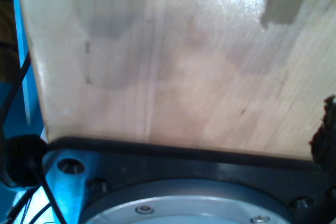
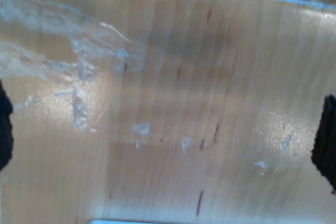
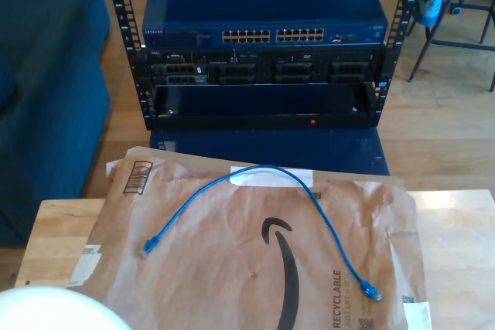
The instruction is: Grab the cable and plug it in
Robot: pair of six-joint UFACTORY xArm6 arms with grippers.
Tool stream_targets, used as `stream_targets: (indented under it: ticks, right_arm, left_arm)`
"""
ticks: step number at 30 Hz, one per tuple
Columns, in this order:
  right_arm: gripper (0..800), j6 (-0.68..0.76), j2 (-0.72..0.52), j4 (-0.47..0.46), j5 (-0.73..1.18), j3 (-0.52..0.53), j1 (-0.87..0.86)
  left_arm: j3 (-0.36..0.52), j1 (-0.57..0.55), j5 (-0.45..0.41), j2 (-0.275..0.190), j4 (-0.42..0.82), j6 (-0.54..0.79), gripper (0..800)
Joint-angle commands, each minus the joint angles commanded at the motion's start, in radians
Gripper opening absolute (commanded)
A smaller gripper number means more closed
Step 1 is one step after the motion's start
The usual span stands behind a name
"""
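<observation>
Sofa: dark blue upholstery [image 3: 46,75] fills the exterior view's left, beside the rack.
Table: pale wooden top [image 3: 58,229] across the bottom of the exterior view; both wrist views look down on similar light wood.
Envelope: brown paper mailer [image 3: 232,268] lies flat on the table, printed with a black curved arrow and the word RECYCLABLE.
Cable: thin bright-blue cable [image 3: 267,171] rests on the mailer in an arch, one plug [image 3: 148,248] toward the exterior view's left, the other plug [image 3: 373,293] toward its right, both lying free and well apart.
Rack: black frame [image 3: 263,110] stands beyond the table, near the cable's arch but not touching it.
Switch: blue network switch [image 3: 263,9] sits on top of the rack, a row of ports [image 3: 272,35] along its front.
My first gripper: one dark fingertip [image 1: 328,129] at the picture's edge over bare wood; spread wide.
My second gripper: dark fingertips [image 2: 326,140] at opposite edges, spread wide, nothing between them.
</observation>
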Motion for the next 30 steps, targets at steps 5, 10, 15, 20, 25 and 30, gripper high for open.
stream_targets:
  ticks: [5,10,15,20,25,30]
  right_arm:
    - [797,0.049,-0.006,0.000,0.104,-0.061,0.000]
    - [797,0.103,-0.006,0.000,0.241,-0.155,0.000]
    - [797,0.140,-0.005,0.006,0.333,-0.256,0.005]
    - [797,0.206,-0.003,0.008,0.356,-0.333,0.021]
    - [796,0.304,0.006,0.008,0.354,-0.384,0.124]
    - [797,0.473,0.012,0.008,0.353,-0.416,0.279]
  left_arm:
    - [-0.005,0.000,0.003,-0.002,0.006,0.000,800]
    - [-0.069,0.002,0.109,-0.015,0.006,0.000,800]
    - [-0.170,-0.003,0.278,-0.017,0.003,-0.005,800]
    - [-0.209,-0.008,0.301,-0.052,-0.002,-0.014,800]
    - [-0.252,-0.097,0.305,-0.057,-0.014,-0.103,800]
    - [-0.301,-0.219,0.359,-0.055,-0.014,-0.232,800]
